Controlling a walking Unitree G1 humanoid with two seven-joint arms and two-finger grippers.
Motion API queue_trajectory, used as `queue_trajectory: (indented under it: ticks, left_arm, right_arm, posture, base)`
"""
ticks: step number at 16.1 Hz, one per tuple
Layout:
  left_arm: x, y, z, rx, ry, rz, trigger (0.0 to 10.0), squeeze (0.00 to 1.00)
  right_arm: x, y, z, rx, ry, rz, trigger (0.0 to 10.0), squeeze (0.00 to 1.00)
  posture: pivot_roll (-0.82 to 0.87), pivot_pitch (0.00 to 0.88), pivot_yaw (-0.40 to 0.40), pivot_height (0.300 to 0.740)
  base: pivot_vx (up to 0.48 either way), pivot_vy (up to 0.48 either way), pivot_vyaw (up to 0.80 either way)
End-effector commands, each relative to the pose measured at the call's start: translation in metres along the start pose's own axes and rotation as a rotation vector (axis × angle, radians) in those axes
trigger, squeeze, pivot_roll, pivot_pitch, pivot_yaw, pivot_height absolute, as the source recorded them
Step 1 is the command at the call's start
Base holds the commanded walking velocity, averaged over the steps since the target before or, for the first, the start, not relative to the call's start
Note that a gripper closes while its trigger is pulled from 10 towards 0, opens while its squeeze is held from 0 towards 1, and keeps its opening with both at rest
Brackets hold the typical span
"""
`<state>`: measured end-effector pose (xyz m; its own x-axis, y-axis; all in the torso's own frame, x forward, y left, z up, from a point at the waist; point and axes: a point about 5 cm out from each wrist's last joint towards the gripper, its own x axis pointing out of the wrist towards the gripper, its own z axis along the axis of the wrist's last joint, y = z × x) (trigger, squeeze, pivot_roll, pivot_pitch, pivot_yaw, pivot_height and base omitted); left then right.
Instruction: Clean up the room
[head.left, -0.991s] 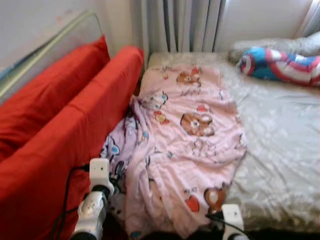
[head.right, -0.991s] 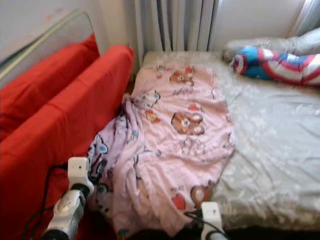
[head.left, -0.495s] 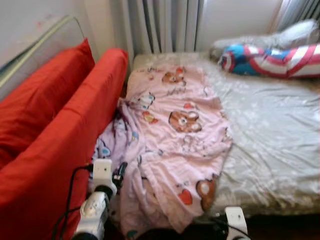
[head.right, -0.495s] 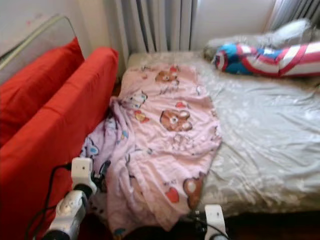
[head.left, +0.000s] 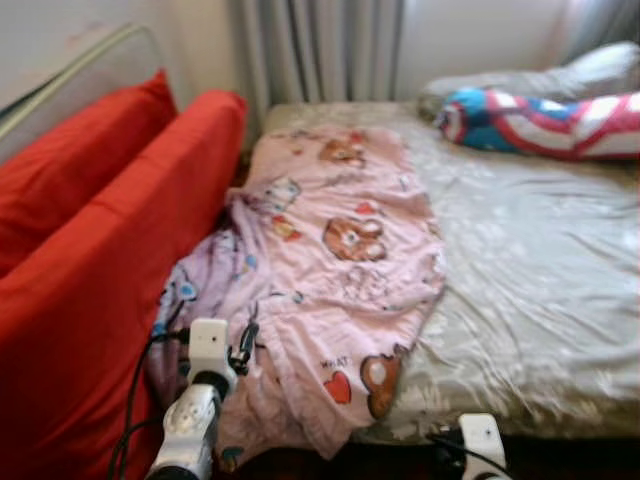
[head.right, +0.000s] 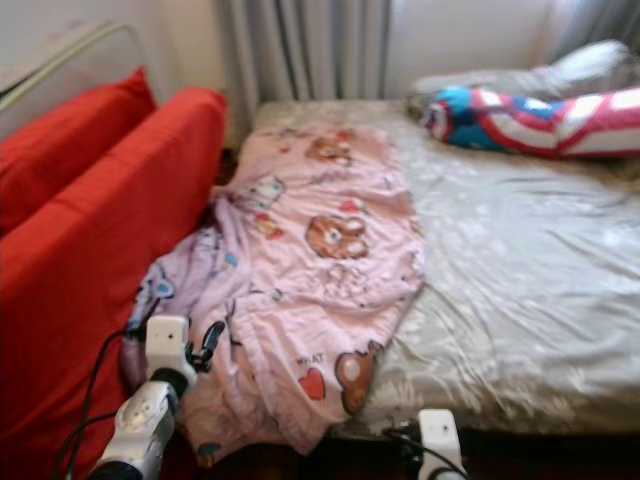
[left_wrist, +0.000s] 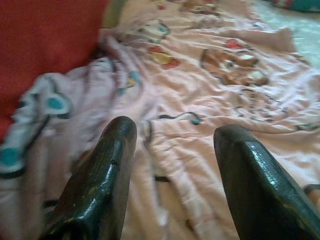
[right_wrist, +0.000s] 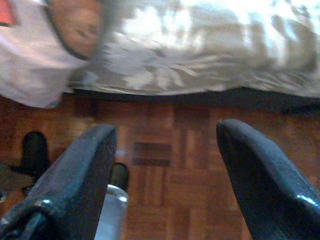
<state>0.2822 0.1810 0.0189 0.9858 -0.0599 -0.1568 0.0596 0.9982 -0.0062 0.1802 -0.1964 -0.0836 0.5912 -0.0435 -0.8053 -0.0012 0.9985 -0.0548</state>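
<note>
Pink cartoon blanket (head.left: 340, 250) is lying rumpled across centre frame.
Left gripper (left_wrist: 172, 150) is hovering spread wide over its lower-left folds, empty; right gripper (right_wrist: 165, 150) is hanging open above parquet floor (right_wrist: 175, 170).

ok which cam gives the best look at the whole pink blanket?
Left eye view: the pink blanket shows whole, spread on the bed and spilling toward the red sofa. Right eye view nearly matches. Left wrist view gives close folds past the open left gripper. Right wrist view catches one hanging corner.

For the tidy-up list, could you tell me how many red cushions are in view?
2: one red cushion against the wall, the other beside the bed. More may be hidden.
</note>
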Motion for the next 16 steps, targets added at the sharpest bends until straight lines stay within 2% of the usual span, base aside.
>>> queue_trajectory:
  ticks: [1, 5, 14, 16]
  left_arm:
    - [-0.0011, 0.0058, 0.0002, 0.008, 0.001, 0.013, 10.0, 0.00]
    - [0.0021, 0.0059, 0.0039, -0.027, -0.010, 0.020, 10.0, 0.00]
    - [0.0046, -0.0007, 0.0065, -0.035, -0.019, -0.009, 10.0, 0.00]
    - [0.0041, -0.0006, 0.0059, -0.035, -0.017, -0.010, 10.0, 0.00]
  right_arm:
    - [0.0005, 0.0067, 0.0000, 0.005, -0.001, 0.016, 10.0, 0.00]
    - [0.0005, 0.0065, 0.0000, 0.004, -0.002, 0.016, 10.0, 0.00]
    - [0.0005, 0.0052, -0.0020, -0.020, 0.023, -0.005, 10.0, 0.00]
    - [0.0005, 0.0056, -0.0023, -0.019, 0.025, 0.001, 10.0, 0.00]
  posture:
    - [0.02, 0.003, 0.026, 0.740]
    - [0.02, 0.000, 0.025, 0.740]
    - [0.02, 0.001, 0.025, 0.740]
    - [0.02, 0.001, 0.025, 0.710]
  base:
    - [0.000, 0.000, 0.00]
    - [0.000, 0.000, 0.00]
    - [0.000, 0.000, 0.00]
    - [0.000, 0.000, 0.00]
